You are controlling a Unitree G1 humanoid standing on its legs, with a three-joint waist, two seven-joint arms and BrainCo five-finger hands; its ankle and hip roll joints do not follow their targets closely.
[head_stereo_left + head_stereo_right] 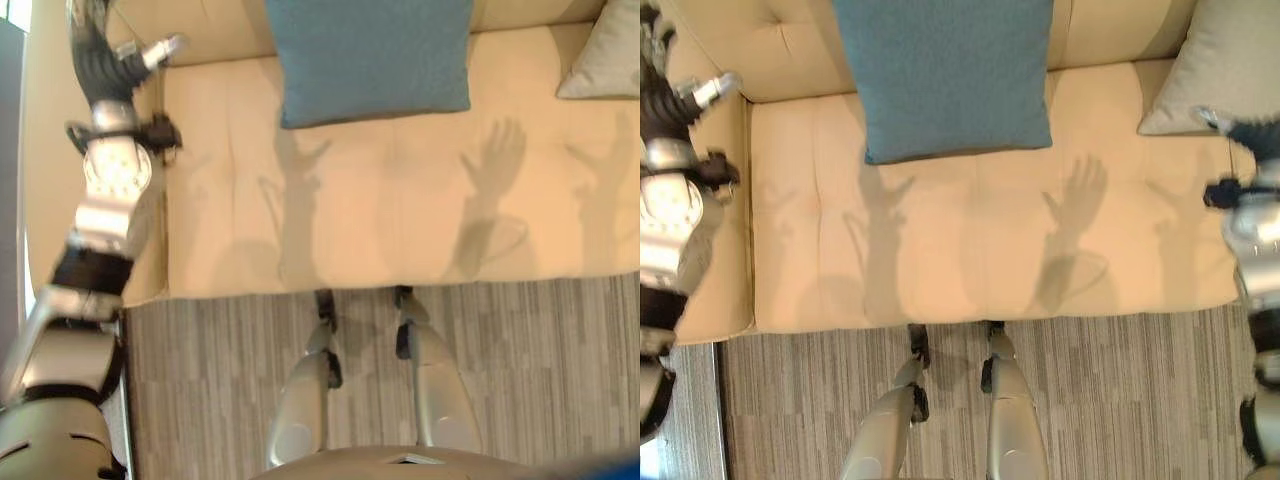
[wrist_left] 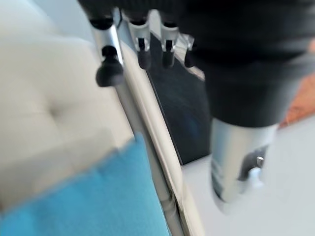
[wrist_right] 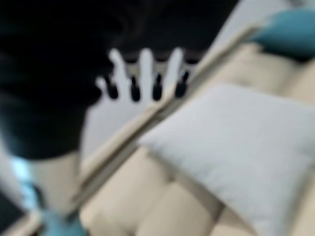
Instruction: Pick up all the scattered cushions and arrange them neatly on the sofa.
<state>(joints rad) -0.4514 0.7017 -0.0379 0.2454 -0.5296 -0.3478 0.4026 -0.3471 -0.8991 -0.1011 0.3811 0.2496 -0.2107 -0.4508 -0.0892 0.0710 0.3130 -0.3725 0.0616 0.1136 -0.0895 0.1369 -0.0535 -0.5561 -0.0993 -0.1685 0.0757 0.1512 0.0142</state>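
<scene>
Both arms raised, left robot hand (image 1: 100,55) and right robot hand (image 3: 142,73) empty, fingers straight

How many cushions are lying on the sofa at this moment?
2. The blue cushion leans against the backrest on the left seat of the sofa; the light grey cushion sits to the right of the blue one. Others may lie outside the views.

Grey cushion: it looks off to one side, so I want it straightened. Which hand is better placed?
The right hand, probably: it hangs open beside the grey cushion. The left hand is over the far armrest.
</scene>
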